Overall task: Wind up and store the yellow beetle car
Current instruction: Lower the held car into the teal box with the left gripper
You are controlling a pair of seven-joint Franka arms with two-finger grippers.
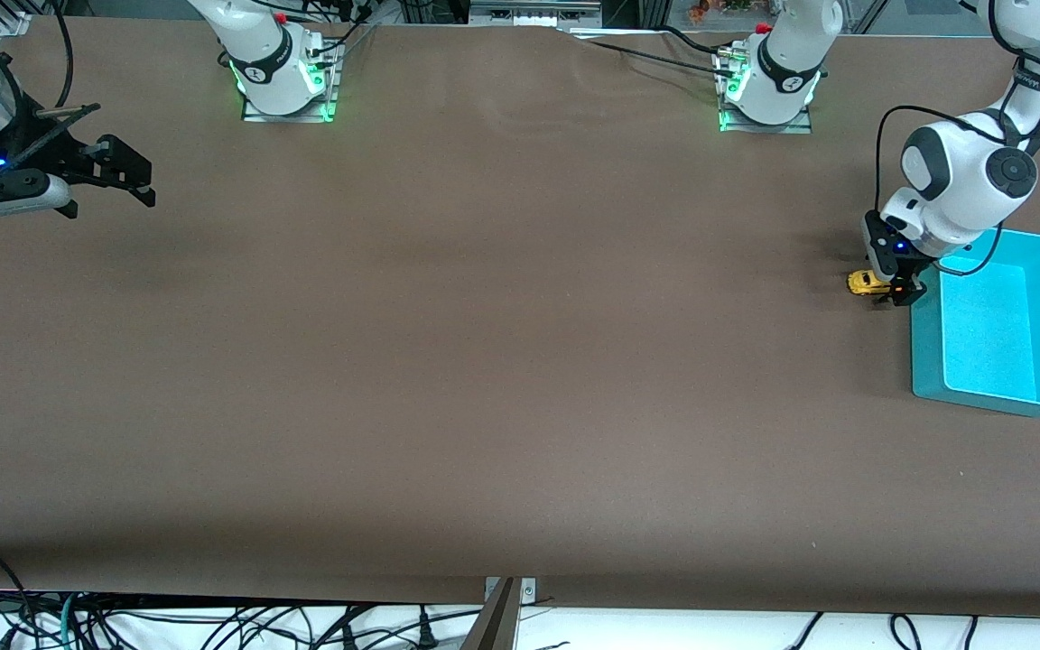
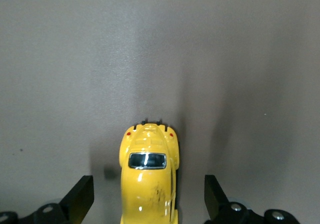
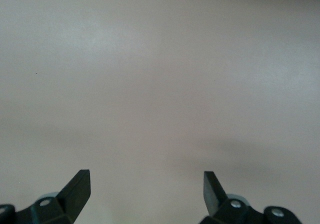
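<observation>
The yellow beetle car (image 2: 147, 184) is showing a glossy painted shell, scuffed with dark marks, low in the left wrist frame. The table (image 1: 484, 361) is wearing a matt brown cover, lightly creased. The bin (image 1: 926, 361) at the right edge of the front frame is looking like smooth turquoise plastic.

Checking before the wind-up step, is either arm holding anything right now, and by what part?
Nothing is held. The left gripper straddles the yellow beetle car with fingers open, gaps both sides. The right gripper waits open.
</observation>
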